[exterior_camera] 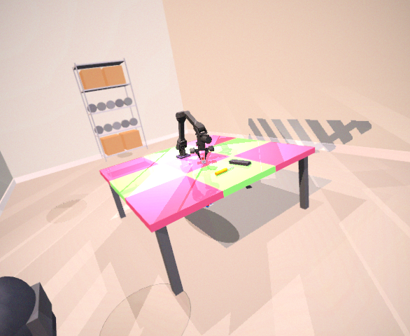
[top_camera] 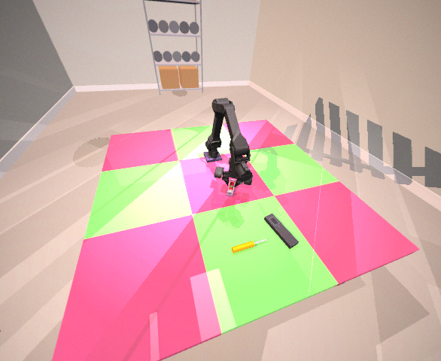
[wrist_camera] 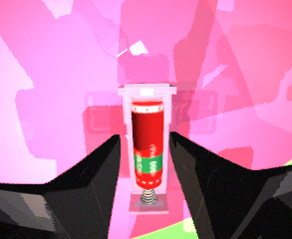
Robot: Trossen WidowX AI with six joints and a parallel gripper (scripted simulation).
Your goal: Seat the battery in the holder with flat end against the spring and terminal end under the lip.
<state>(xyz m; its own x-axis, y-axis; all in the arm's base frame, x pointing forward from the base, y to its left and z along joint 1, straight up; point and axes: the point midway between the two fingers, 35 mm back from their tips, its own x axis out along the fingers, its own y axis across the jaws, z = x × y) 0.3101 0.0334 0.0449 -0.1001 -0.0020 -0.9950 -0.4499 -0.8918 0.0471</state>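
The battery (wrist_camera: 147, 131) (top_camera: 231, 186), red with a green band, lies inside the pale holder (wrist_camera: 136, 208) (top_camera: 229, 193) (exterior_camera: 203, 162). In the wrist view it runs nearly in line with the holder, slightly slanted. Its lower end meets the coiled spring (wrist_camera: 148, 197). Its other end, with a white band, is near the lip (wrist_camera: 146, 92); the terminal nub does not show, and whether it is under the lip cannot be told. My gripper (wrist_camera: 145, 138) (top_camera: 232, 180) is open, one finger on each side of the holder, with a gap between each fingertip and the battery.
A yellow screwdriver (top_camera: 243, 247) (exterior_camera: 221, 171) and a dark remote-like device (top_camera: 281, 230) (exterior_camera: 240, 162) lie on the checkered table (top_camera: 127, 271) (exterior_camera: 176, 202), on the side of the holder away from the arm's base (top_camera: 212, 156).
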